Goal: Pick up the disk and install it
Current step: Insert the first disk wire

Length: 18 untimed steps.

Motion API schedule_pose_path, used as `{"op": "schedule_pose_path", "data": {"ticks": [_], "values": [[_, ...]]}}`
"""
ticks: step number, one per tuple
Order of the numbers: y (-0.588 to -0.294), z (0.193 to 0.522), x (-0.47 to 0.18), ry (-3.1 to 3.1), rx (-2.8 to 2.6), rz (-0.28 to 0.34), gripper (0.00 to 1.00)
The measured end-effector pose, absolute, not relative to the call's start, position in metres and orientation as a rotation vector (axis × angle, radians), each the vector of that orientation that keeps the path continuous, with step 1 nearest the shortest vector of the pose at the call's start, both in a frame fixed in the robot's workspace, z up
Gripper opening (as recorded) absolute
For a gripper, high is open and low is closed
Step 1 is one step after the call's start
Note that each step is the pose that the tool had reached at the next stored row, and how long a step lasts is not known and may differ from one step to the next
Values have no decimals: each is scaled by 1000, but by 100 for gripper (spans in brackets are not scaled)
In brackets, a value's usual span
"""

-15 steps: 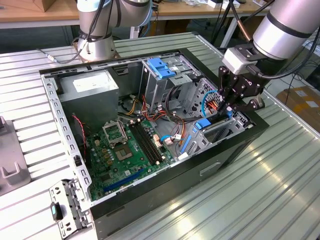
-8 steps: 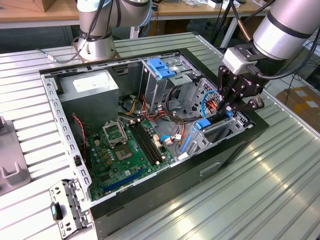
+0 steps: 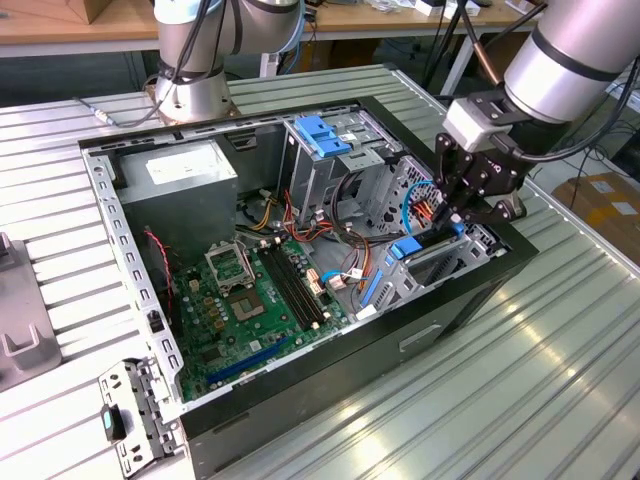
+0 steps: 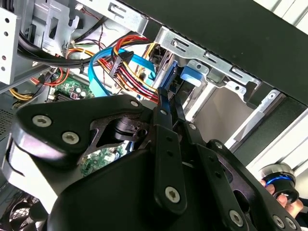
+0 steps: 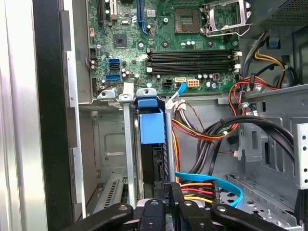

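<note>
We see the gripper (image 3: pixel 462 215) down at the corner of the open computer case (image 3: pixel 470 300) that lies toward the exterior view's right, with its fingers (image 5: pixel 169 192) drawn together on the near edge of the disk (image 5: pixel 161 163). The disk stands on edge in the drive bay (image 5: pixel 126 144), directly beyond the fingertips, so there is no gap left between tool and part. Its long axis runs straight away from the gripper along the bay rails, and its light-blue carrier end (image 5: pixel 151 122) points toward the green board (image 5: pixel 159 33).

In the second wrist view the two fingers (image 4: pixel 163 108) pinch a thin dark edge with the blue carrier (image 4: pixel 185 72) just beyond it (we judge the disk largely seated, though how deep it sits is hidden).

Room is tight. A metal rail (image 5: pixel 128 139) stands just beside the disk on one side, and a bundle of coloured wires (image 5: pixel 192 130) with a flat blue cable (image 5: pixel 216 185) lies close on the other. The black case wall (image 5: pixel 50 115) runs near and parallel. The freest path looks to be back along the disk's own axis.
</note>
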<state>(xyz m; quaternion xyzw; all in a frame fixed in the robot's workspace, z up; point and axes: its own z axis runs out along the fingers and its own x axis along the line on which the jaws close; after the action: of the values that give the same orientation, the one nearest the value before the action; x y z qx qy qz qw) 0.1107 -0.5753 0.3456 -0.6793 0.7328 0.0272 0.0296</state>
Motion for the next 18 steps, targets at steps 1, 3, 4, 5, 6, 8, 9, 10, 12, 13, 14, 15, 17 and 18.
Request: {"op": "schedule_pose_path", "data": {"ticks": [1, 3, 4, 5, 6, 8, 9, 10, 12, 13, 14, 15, 17, 18], "values": [[-575, 345, 111, 2260, -2095, 84, 17], [-575, 344, 111, 2260, -2095, 84, 17], [-575, 344, 111, 2259, -2094, 84, 17], [-576, 344, 111, 2259, -2094, 85, 17], [-576, 344, 111, 2259, -2094, 85, 17], [-576, 344, 111, 2259, -2094, 85, 17], [-576, 345, 111, 2259, -2094, 85, 17], [-576, 345, 111, 2259, -2094, 85, 17], [-576, 346, 111, 2259, -2094, 85, 17], [-576, 346, 111, 2259, -2094, 85, 17], [-576, 346, 111, 2259, -2094, 85, 17], [-576, 346, 111, 2259, -2094, 85, 17], [-576, 347, 111, 2259, -2094, 85, 17], [-579, 346, 111, 2258, -2093, 87, 17]]}}
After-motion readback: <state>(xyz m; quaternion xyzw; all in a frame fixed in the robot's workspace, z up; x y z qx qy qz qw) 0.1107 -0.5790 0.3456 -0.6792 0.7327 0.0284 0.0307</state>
